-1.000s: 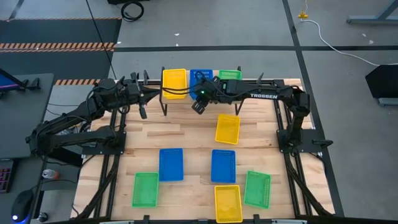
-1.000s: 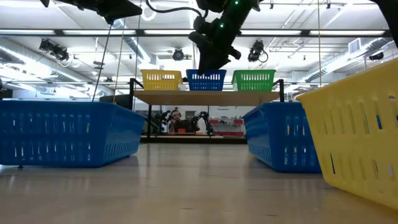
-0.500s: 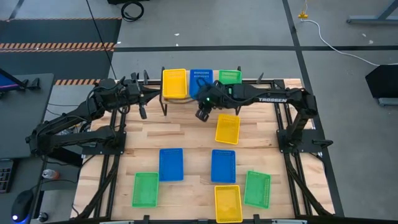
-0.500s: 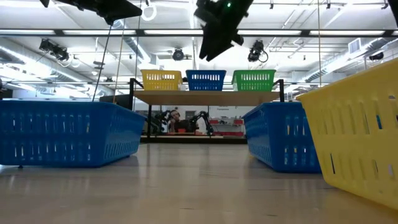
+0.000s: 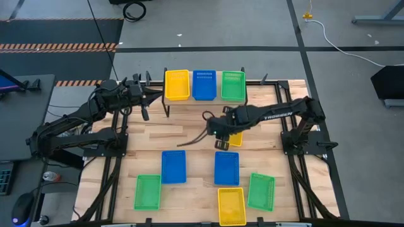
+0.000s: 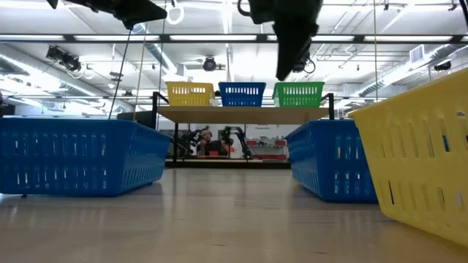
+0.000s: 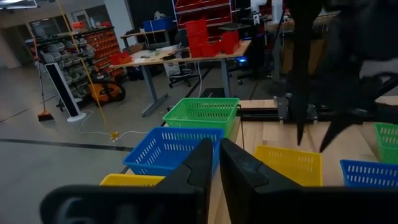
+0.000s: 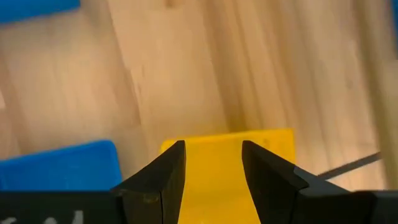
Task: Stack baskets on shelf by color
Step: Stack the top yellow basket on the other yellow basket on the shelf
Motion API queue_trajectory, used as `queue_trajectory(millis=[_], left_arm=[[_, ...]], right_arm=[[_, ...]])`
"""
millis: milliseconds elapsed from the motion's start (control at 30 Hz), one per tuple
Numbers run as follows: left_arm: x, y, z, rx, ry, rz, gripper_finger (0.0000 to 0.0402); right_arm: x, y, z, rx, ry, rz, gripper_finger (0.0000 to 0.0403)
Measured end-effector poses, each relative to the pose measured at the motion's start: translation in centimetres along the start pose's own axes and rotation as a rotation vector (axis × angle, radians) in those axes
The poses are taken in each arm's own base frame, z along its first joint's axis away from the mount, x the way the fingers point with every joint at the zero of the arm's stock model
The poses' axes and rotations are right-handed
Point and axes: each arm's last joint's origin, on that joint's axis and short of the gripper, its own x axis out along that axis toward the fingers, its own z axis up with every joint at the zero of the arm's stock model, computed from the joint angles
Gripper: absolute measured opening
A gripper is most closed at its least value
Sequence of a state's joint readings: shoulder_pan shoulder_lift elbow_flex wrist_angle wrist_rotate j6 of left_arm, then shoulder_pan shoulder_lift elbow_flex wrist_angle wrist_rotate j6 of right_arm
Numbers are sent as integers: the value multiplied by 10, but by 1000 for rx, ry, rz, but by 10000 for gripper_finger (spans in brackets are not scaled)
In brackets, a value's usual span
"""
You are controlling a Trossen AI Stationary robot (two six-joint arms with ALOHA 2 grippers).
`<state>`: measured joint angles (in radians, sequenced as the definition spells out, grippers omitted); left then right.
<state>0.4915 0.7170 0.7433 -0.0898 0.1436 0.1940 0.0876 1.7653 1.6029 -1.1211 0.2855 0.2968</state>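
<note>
- Right gripper (image 5: 218, 128), fingers parted and grasping nothing, hangs directly over a yellow basket (image 5: 234, 138) on the wooden surface (image 5: 189, 135); its arm reads "TROSSEN".
- Left gripper (image 5: 144, 107), fingers nearly closed and empty, waits beside the shelf (image 6: 241, 115).
- Beyond it, yellow, blue and green baskets (image 5: 204, 85) sit on the shelf.

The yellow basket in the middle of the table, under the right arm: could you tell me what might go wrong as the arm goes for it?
1. The right tool, open, hovers over the left long side of the yellow basket, which the arm mostly hides from above; a grip that far off-centre could tip it.
2. A blue basket lies just beyond the yellow one's near end, so a sliding basket might bump it.
3. The shelf already holds one basket of each colour, so a tilted yellow one may stack crookedly.
</note>
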Motion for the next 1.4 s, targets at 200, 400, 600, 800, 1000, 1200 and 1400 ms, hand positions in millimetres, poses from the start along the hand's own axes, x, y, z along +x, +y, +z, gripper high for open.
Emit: queue_trajectory(millis=[200,400,600,800,1000,1200,1400], left_arm=[[0,-2,1,1,-3,-15,37],[1,-5,1,2,-7,-31,36],[0,-5,1,2,-9,-30,40],[0,-5,1,3,-9,-30,35],[0,-5,1,2,-9,-30,40],[0,-5,1,2,-9,-30,36],[1,-5,2,3,-15,-29,33]], right_arm=[[28,10,-26,-26,120,-28,165],[58,13,-50,-30,216,9,165],[73,21,-63,-21,231,62,165],[76,25,-68,-33,220,35,165],[88,24,-78,-32,223,6,164],[96,23,-87,-32,238,-17,118],[97,24,-85,-61,213,-11,13]])
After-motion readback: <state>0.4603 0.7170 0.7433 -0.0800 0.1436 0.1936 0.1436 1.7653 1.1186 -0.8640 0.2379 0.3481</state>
